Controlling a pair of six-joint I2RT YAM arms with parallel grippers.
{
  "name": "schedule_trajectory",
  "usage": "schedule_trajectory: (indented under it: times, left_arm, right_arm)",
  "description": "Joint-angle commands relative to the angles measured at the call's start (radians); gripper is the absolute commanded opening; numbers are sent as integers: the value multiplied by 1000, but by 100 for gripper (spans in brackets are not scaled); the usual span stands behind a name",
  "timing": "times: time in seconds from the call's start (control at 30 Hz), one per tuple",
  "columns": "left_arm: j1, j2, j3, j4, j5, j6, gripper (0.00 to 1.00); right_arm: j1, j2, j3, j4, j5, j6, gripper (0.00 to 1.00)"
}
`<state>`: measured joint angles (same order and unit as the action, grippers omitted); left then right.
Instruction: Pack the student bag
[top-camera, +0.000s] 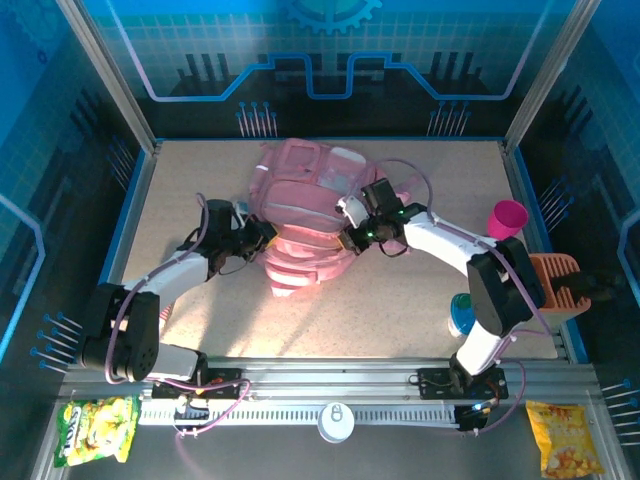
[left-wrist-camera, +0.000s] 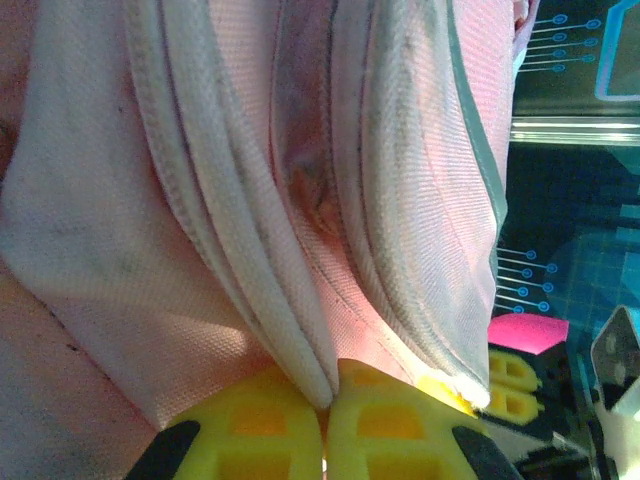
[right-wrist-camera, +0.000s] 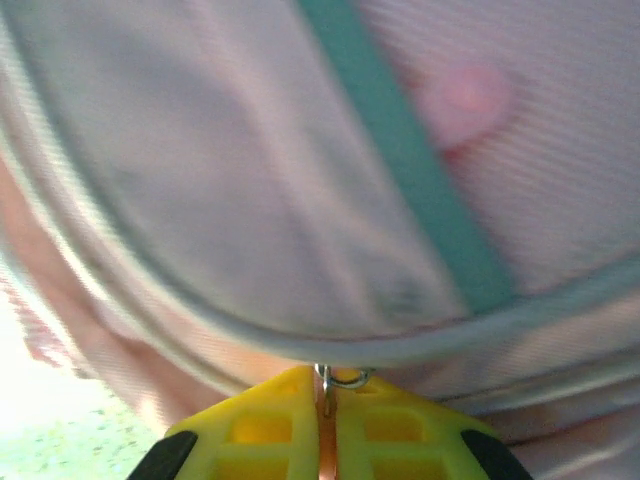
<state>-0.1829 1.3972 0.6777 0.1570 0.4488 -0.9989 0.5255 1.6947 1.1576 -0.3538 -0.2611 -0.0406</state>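
Observation:
The pink student bag (top-camera: 305, 215) lies in the middle of the table, crumpled, with pale trim. My left gripper (top-camera: 262, 236) is at its left side, and its yellow fingers (left-wrist-camera: 250, 430) are shut on a pale fold of the bag's edge (left-wrist-camera: 300, 350). My right gripper (top-camera: 352, 238) is at the bag's right side, its yellow fingers (right-wrist-camera: 260, 425) shut on a small metal zip pull (right-wrist-camera: 330, 378) of the bag (right-wrist-camera: 250, 180). A teal strip (right-wrist-camera: 410, 170) crosses the fabric above it.
A magenta goblet cup (top-camera: 507, 218) stands at the right, also glimpsed as a pink shape (left-wrist-camera: 525, 332). An orange rack (top-camera: 562, 285) and a blue round thing (top-camera: 463, 315) sit at the right edge. Snack packets (top-camera: 95, 428) (top-camera: 560, 435) lie on the front shelf.

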Motion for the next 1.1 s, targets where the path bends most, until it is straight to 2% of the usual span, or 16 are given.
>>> schedule_trajectory:
  times: [0.0,0.2,0.3,0.43,0.53,0.6,0.8,0.9,1.07]
  left_arm:
    - [-49,18,23,141,-36,-57,0]
    - [-73,29,-13,194,-92,-110,0]
    - [-73,-1,-30,148,-127,-88,11]
    - [-74,-97,-28,-46,-189,31,27]
    - [-92,-176,3,-225,-249,145,34]
    - [-117,-215,34,-331,-309,205,38]
    - [-258,-230,141,-484,-463,317,43]
    - [-360,-167,224,-532,-551,360,44]
    - [-534,21,402,-625,-723,382,46]
  right_arm:
    - [57,-33,45,-73,-20,62,10]
    - [143,-13,91,-44,5,167,13]
    - [157,-8,110,-43,67,247,20]
    - [143,-92,51,-15,120,357,37]
    - [136,-207,-47,62,122,420,54]
    - [122,-267,-101,102,129,472,60]
    - [4,-362,-218,216,96,659,68]
    - [-62,-371,-258,265,55,739,68]
    - [-131,-367,-320,323,18,824,69]
